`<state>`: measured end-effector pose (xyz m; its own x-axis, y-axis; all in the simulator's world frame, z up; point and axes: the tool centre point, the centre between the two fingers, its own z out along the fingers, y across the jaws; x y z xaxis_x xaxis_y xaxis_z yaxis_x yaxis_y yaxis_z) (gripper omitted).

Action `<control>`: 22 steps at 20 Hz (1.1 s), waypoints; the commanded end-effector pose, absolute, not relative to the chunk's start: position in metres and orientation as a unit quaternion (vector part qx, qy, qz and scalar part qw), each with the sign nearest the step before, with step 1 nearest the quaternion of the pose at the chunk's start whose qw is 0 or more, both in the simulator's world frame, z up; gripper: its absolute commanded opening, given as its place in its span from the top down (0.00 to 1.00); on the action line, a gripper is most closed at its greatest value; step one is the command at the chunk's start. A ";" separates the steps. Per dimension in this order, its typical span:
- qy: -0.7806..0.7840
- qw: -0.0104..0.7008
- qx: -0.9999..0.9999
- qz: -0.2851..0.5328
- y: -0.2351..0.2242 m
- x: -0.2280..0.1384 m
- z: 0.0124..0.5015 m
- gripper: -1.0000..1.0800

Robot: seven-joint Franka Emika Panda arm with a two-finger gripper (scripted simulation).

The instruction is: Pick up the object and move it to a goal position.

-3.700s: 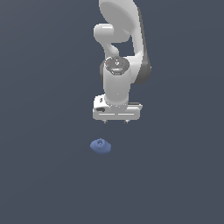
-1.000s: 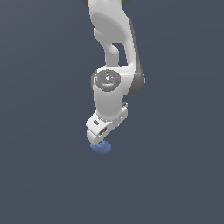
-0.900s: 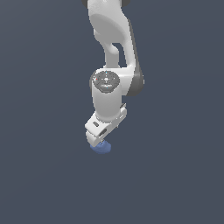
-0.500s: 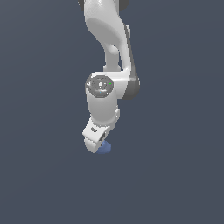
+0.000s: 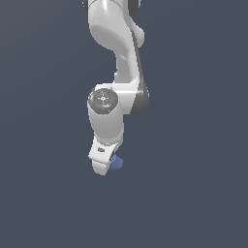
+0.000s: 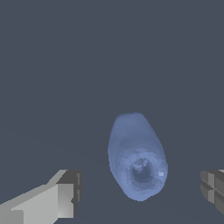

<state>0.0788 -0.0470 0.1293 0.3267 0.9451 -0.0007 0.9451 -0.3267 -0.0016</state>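
The object (image 6: 136, 156) is a small matte blue lump with a knob on top, lying on the dark grey floor. In the wrist view it sits between my two fingers, one finger (image 6: 65, 194) on one side and the other (image 6: 213, 186) at the far side, with gaps on both sides. My gripper (image 6: 140, 192) is open around it. In the exterior view the white hand (image 5: 102, 157) is low over the floor and hides most of the object (image 5: 116, 164); only a blue edge shows at the hand's right.
Only the flat dark grey floor (image 5: 193, 193) surrounds the arm; no other objects or edges show.
The arm has come down and turned its hand over the object. It now covers most of the blue lump. The object itself has stayed in place.
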 end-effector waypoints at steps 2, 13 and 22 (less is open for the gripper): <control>-0.600 0.000 -0.800 0.000 -0.051 0.082 0.128 0.04; -0.618 0.000 -0.786 0.000 -0.056 0.084 0.126 0.04; -0.620 0.000 -0.785 0.000 -0.056 0.083 0.089 0.04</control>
